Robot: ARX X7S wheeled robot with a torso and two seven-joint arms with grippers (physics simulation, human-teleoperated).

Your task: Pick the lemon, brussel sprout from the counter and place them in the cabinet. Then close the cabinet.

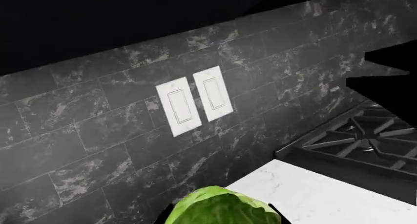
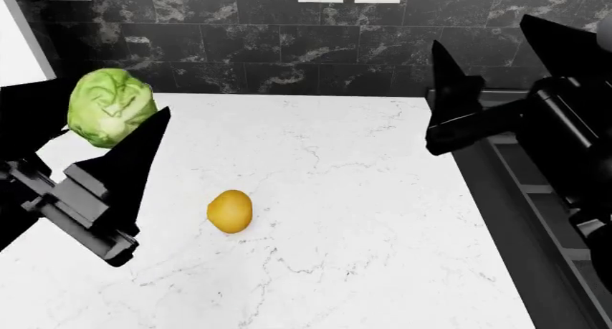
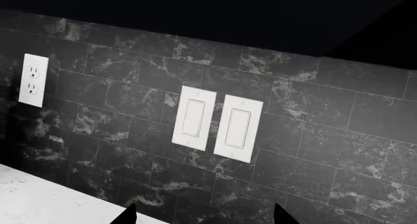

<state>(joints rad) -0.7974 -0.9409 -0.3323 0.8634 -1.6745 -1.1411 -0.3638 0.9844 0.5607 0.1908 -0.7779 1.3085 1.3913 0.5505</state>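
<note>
Green leafy brussel sprout (image 2: 111, 106) sits between the fingers of the left claw (image 2: 96, 139), lifted clear of the table (image 2: 383, 221); the left wrist view shows it too, close under the camera. Claw closed on it, so it looks gripped, though the contact points are partly hidden. Judgement: light, slightly springy, loose outer leaves could slip or crush, so a grip across the middle with moderate squeeze suits it.

Yellow-orange lemon (image 2: 229, 211) lies alone on the white marble table, near its middle, well apart from both claws. Judgement: smooth, firm, oval, likely to roll; take it across the short axis from above.

Right claw (image 2: 449, 107) hangs empty above the table's right side by the stove (image 1: 364, 141), fingers spread wide. Cabinet not identifiable in these views.
</note>
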